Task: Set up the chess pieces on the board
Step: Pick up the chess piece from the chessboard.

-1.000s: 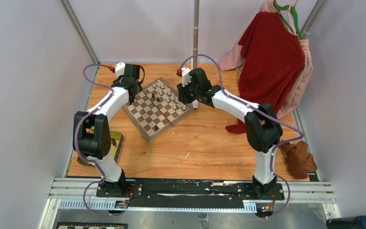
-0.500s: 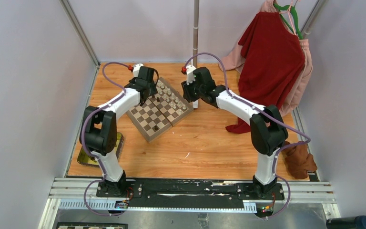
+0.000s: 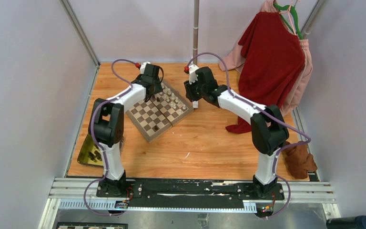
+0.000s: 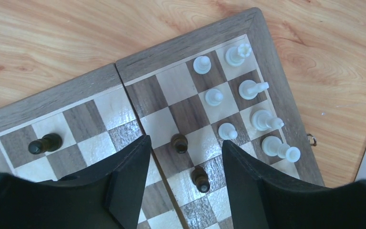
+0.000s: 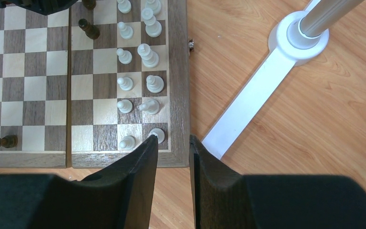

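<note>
Swung across from the left rim, my left gripper [image 4: 186, 144] hangs open, empty, over the checkered wooden chessboard [image 4: 52, 101]; a dark brown turned pawn [image 4: 179, 143] stands upright in line between its jaws, centre frame. Right gripper [image 5: 173, 143]: narrowly parted, empty, farther off.

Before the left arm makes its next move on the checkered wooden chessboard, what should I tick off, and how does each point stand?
1. Left gripper open and empty: ok.
2. Small dark brown chess piece centred between its fingers: ok.
3. Second dark brown piece beside it clear of the closing fingers: cannot tell.
4. Right gripper open, empty, over the brown wood rim of the checkered chessboard: ok.
5. Right gripper clear of the corner cream-white piece: cannot tell.
6. Every dark piece on the board: not ok, some dark pieces lie in the shiny yellow square tray.
</note>
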Controlling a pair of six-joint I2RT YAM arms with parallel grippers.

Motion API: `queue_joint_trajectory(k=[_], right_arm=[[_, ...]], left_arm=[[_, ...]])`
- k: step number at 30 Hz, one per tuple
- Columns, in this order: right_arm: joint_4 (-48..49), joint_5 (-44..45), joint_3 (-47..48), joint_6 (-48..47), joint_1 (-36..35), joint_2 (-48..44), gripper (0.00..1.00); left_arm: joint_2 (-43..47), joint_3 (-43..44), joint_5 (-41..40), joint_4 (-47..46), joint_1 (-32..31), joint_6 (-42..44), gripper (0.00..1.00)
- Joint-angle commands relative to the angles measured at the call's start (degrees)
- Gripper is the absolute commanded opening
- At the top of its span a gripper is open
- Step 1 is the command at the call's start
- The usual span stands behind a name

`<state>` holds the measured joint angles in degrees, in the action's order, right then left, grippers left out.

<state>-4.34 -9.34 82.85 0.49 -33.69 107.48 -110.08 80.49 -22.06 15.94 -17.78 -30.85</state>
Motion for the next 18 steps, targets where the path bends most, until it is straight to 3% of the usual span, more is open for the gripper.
queue_joint_trajectory(k=[1,18], right_arm=[[-0.2,0.8,-0.8,-0.2,1.2,-1.5,0.35],[-0.2,0.4,-0.7,0.0,1.8,-0.4,0.35]], left_arm=[[-2.2,2.7,0.2,0.0,-0.6,0.5,0.61],[-5.5,4.7,-1.2,1.3,-0.6,0.8,0.5]])
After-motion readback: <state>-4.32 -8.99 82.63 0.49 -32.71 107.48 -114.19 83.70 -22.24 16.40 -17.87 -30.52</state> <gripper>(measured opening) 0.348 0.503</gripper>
